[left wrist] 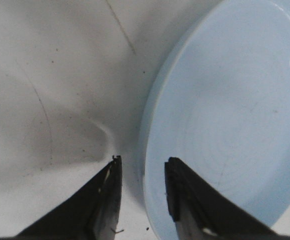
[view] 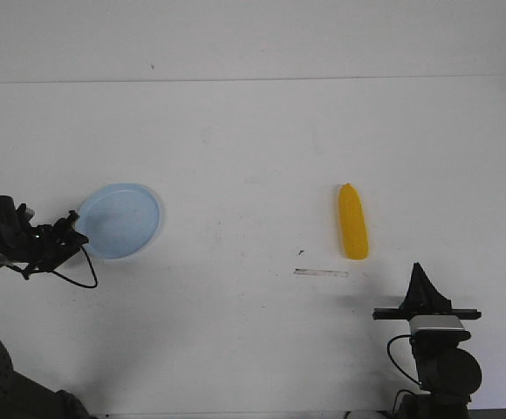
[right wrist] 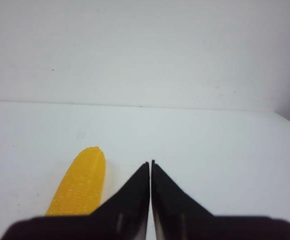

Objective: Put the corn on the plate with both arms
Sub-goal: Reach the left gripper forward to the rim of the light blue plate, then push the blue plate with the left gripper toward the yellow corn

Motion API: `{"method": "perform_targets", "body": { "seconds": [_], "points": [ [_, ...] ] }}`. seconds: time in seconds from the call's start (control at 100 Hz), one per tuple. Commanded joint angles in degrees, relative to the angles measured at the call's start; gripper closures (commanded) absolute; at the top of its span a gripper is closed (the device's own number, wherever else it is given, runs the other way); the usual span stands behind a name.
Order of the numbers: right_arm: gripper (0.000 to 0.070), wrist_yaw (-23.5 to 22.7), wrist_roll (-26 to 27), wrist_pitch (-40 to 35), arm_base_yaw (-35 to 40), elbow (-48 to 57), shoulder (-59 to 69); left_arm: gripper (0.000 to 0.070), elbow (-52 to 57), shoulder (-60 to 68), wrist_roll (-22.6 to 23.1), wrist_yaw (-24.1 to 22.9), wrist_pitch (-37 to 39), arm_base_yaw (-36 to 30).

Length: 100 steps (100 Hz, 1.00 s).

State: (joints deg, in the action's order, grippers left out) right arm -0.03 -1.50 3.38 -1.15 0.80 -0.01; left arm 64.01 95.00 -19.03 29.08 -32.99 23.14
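The left gripper (left wrist: pixel 142 162) was partly open, its two black fingers (left wrist: pixel 107 200) parted with a modest gap and nothing held between them. One finger sat over the near edge of the plate (left wrist: pixel 235 115) and the other over bare table beside the rim; whether either touched the rim could not be told. In the front view the left gripper (view: pixel 70 225) reached the plate's (view: pixel 122 220) left edge, with a loose black cable (view: pixel 83 275) looping below it.

The right gripper (right wrist: pixel 150 162) was closed, its fingertips pressed together to a point and empty. The corn (right wrist: pixel 80 182) lay on the table just beside and ahead of it, not touched. From the front, the right gripper (view: pixel 420 269) stood near the table's front edge, and the corn (view: pixel 352 222) lay lengthwise on the white table (view: pixel 253 148), well apart from the plate on the left.
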Motion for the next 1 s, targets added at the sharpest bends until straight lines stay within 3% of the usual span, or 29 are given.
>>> {"method": "perform_targets", "body": {
  "seconds": [0.0,0.99],
  "points": [
    [0.0692,0.0,0.2,0.7,0.1,0.0,0.1,0.0522,0.1,0.9,0.6,0.5,0.9,0.2],
    [0.0693,0.0,0.2,0.7,0.1,-0.1,0.1,0.0543,-1.0,2.9,0.4,0.5,6.1,-3.3]
  ]
}}
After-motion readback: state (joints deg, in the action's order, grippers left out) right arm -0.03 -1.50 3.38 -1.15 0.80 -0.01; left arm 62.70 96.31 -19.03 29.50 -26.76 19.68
